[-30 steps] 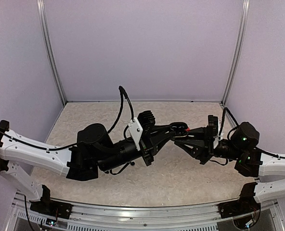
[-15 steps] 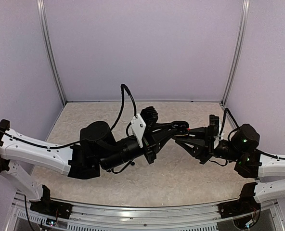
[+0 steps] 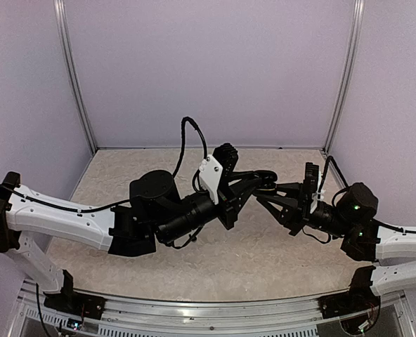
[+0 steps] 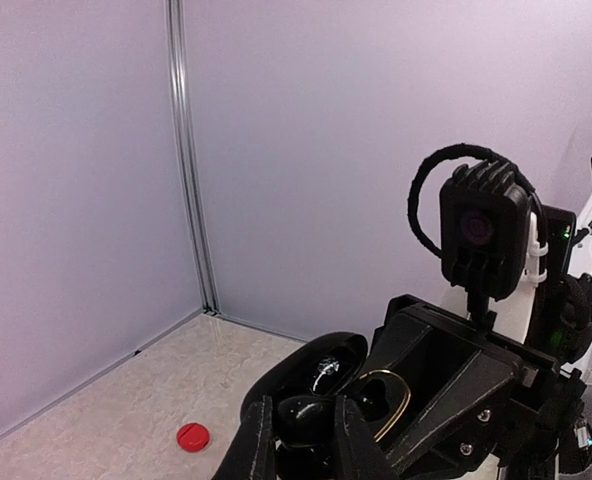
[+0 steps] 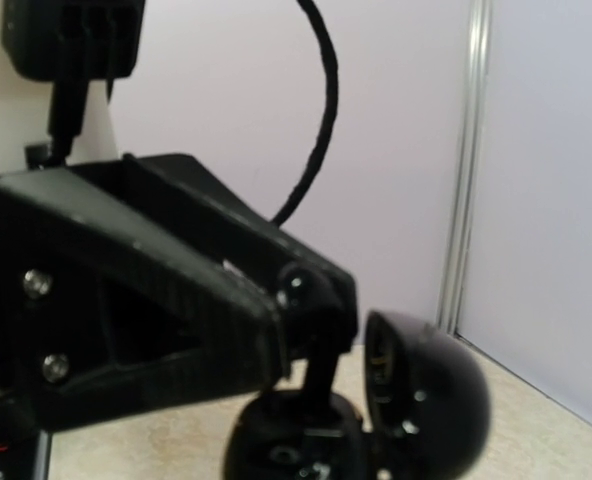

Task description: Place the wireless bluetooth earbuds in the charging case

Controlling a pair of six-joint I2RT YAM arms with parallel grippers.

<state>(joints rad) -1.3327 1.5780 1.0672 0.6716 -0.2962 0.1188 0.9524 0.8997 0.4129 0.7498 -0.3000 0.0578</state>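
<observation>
Left claw (image 4: 301, 425), right claw (image 3: 274, 188) at open case (image 5: 421, 385)

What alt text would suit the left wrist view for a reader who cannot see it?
The left fingers grip a glossy black earbud at the open charging case at the frame's bottom, the right arm close beside it on the right. Beyond, a small red object lies on the speckled table near the corner of the lilac walls.
</observation>
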